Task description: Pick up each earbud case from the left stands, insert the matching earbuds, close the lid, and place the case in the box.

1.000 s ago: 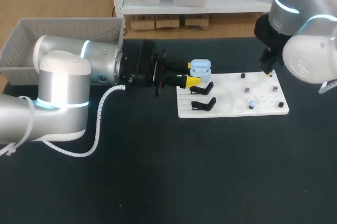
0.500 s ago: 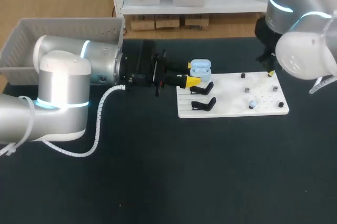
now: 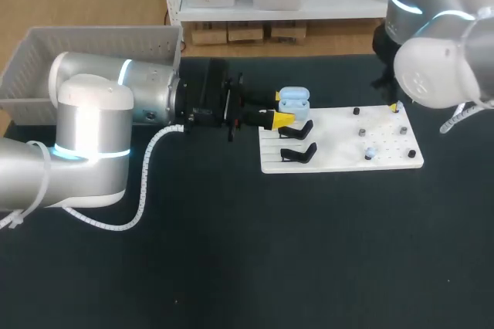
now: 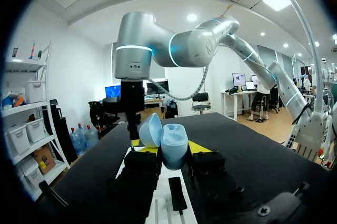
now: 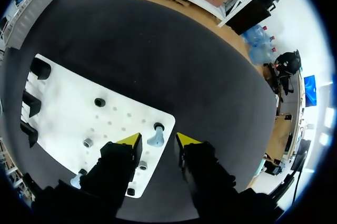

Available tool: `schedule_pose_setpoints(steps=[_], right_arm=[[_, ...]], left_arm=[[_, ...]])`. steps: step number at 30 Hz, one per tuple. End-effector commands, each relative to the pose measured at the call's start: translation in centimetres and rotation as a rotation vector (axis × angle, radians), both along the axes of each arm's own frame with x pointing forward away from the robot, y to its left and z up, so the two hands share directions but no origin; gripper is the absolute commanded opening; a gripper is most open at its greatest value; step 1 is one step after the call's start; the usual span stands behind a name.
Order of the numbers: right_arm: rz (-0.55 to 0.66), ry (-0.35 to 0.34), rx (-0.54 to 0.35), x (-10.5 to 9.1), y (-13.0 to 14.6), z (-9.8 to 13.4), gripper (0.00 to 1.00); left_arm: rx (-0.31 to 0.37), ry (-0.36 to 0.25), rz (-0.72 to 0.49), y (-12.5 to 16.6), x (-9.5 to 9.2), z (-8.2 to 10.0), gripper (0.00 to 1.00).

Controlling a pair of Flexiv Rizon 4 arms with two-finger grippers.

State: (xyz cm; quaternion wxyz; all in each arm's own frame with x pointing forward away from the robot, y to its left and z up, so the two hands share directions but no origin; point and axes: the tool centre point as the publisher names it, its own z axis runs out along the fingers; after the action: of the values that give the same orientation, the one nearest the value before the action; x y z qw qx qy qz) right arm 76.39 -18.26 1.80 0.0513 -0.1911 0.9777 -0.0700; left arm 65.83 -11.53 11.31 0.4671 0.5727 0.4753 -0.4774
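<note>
The light blue earbud case (image 3: 292, 100) hangs above the black stands (image 3: 298, 130) with its lid open, and my left gripper (image 3: 279, 113) is shut on it. In the left wrist view the case (image 4: 169, 143) sits between the yellow fingertips (image 4: 197, 146). My right gripper (image 3: 394, 106) is at the far right corner of the white board (image 3: 340, 161). In the right wrist view a light blue earbud (image 5: 155, 136) stands on the board between the open fingers of that gripper (image 5: 158, 140), with a gap on one side. A second earbud (image 3: 370, 153) lies near the board's front edge.
A grey basket (image 3: 77, 43) stands at the back left behind my left arm. Small grey pegs (image 3: 361, 133) dot the board's right half. A second black stand (image 3: 299, 152) sits in front of the first.
My right arm has shifted a little to the left over the board's far corner, and its fingers have drawn closer together around the earbud. The left arm and the case have not moved.
</note>
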Motion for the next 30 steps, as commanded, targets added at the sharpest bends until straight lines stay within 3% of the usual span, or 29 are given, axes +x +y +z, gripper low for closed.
schedule_pose_setpoints(steps=[1,9,30], right_arm=[[-0.004,0.005,0.005,0.32,0.07,-0.23,0.37],[-0.008,0.0,0.007,0.4,0.1,-0.37,0.38],[-0.02,-0.013,-0.016,0.06,-0.09,-0.57,0.3]], left_arm=[[-0.003,-0.003,0.004,0.02,-0.1,-0.09,0.0],[-0.003,-0.003,0.004,0.02,-0.1,-0.09,0.0],[-0.003,-0.003,0.004,0.02,-0.1,-0.09,0.0]])
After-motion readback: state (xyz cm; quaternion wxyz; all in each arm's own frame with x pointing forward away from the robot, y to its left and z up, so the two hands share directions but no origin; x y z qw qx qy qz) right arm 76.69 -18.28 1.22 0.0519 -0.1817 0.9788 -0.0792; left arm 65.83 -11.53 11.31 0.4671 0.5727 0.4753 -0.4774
